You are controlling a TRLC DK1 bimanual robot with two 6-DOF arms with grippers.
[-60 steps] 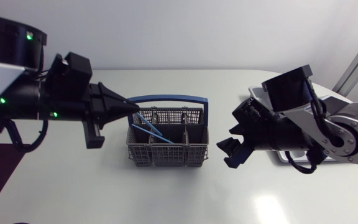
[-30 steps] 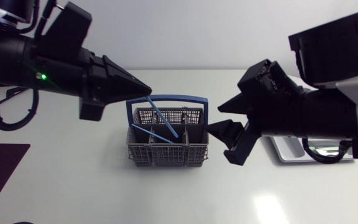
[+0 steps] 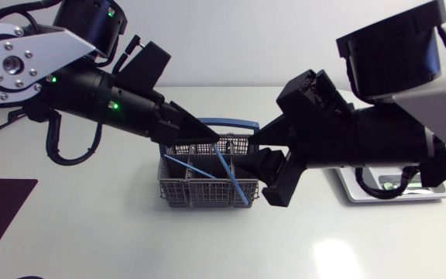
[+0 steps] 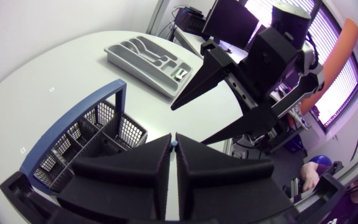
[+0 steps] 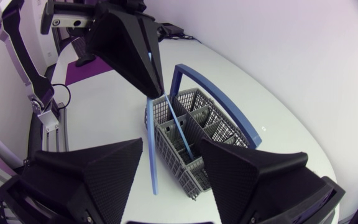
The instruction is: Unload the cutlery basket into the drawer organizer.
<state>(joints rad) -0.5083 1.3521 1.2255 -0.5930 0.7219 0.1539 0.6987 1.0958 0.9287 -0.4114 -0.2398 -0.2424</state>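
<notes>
Our left gripper [image 3: 217,140] has swung over the basket [image 3: 184,194], fingers pinched narrow on a blue utensil [image 3: 231,175] slanting down across it. Our right gripper [image 3: 259,169] hangs wide-spread beside the utensil.

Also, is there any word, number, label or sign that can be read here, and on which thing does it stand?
No text can be read in any view.
The cutlery basket, the drawer organizer and the table show no print.
The blue utensil held in the left tool is plain.
A small greenish thing in the organizer is too small to tell.
</notes>
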